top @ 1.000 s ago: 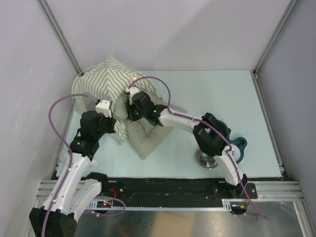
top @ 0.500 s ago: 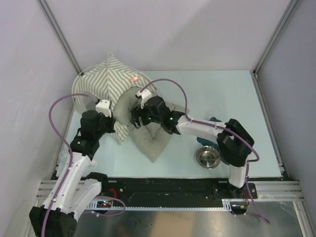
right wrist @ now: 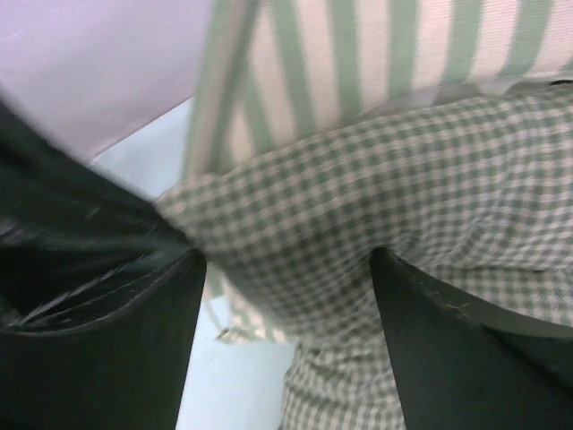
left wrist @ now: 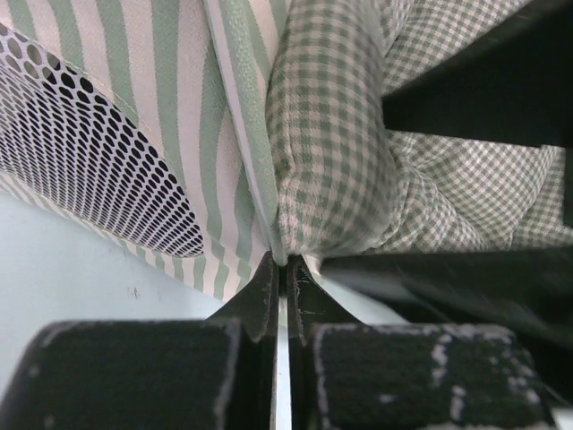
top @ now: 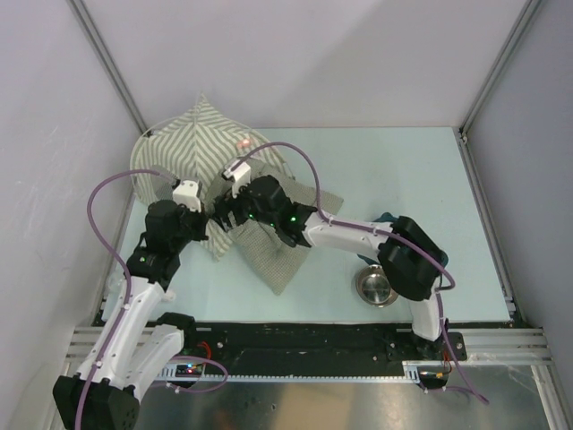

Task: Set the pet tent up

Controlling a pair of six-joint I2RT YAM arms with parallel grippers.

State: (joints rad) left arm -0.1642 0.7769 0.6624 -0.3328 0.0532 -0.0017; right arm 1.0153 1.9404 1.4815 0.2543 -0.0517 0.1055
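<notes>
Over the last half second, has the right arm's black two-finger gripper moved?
Yes. The right gripper shifted left, farther from the round steel bowl.

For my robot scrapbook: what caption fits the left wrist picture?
Left claw pinched shut on the striped pet tent beside its mesh window and a checked cushion.
</notes>
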